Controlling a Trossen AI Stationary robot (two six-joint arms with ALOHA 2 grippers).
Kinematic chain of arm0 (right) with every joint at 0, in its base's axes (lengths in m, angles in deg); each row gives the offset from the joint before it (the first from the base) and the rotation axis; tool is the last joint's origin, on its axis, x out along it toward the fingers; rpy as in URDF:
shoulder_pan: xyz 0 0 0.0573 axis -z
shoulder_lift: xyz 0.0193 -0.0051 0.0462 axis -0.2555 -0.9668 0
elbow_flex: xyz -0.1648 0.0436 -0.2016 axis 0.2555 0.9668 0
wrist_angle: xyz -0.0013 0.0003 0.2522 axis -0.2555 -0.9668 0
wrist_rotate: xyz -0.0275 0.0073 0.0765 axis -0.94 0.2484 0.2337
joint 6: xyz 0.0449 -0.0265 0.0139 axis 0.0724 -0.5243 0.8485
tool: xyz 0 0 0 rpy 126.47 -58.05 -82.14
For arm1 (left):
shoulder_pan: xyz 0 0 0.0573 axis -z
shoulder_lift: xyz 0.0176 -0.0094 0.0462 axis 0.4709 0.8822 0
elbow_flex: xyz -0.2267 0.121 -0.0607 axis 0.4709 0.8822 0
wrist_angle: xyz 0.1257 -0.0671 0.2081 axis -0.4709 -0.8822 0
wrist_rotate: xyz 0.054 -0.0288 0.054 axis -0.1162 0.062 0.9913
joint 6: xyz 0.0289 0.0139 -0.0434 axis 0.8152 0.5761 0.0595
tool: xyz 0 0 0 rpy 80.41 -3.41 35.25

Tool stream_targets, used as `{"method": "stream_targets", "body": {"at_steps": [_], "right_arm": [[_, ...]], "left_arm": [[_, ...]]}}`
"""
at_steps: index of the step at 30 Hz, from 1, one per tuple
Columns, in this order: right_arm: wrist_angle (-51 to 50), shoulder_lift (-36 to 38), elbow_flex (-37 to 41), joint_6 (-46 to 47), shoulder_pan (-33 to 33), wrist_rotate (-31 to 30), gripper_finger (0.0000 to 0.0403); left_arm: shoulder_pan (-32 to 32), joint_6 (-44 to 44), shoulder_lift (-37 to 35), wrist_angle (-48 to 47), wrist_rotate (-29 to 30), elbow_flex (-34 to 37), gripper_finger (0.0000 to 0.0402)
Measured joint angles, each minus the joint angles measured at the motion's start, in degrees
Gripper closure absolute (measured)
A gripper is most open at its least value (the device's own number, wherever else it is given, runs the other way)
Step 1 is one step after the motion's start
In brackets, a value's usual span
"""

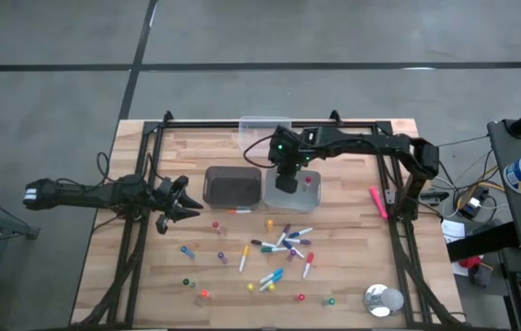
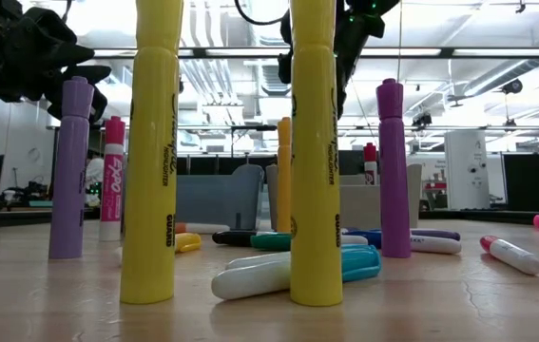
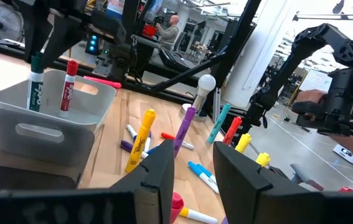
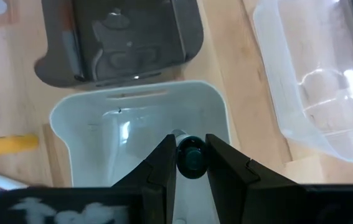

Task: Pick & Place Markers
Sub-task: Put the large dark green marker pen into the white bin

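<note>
Many markers (image 1: 274,248) lie or stand on the wooden table, near of two bins. My right gripper (image 1: 288,176) hangs over the light grey bin (image 1: 313,198), shut on a white marker with a green cap (image 4: 192,157). A red-capped marker (image 3: 69,87) stands in that bin. At the table's left, my left gripper (image 3: 195,177) points level toward the markers, open and with nothing between its fingers. My right gripper pinches the green-capped end (image 4: 192,163) of the marker between its two fingers (image 4: 164,165). The fingers come from above, slanting down. The marker hangs below them, its barrel (image 3: 35,93) reaching down into the light grey bin; whether its lower end touches the floor is hidden.
A dark grey bin (image 1: 231,186) stands left of the light one, and a clear tub (image 1: 262,127) sits at the far edge. A pink marker (image 1: 377,200) lies at the right, and a round silver base with a white, bulb-like head on a stem at the near right corner. Black frame rails (image 1: 141,230) run along both sides.
</note>
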Motion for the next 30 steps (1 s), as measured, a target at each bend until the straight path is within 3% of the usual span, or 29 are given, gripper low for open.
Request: {"method": "stream_targets", "body": {"at_steps": [30], "right_arm": [[2.0, -3.3, -0.5, -1.4, 0.0, -0.1, 0.0332]], "left_arm": [[0.0, 0.7, 0.0, -0.2, 0.4, 0.0, 0.0297]]}}
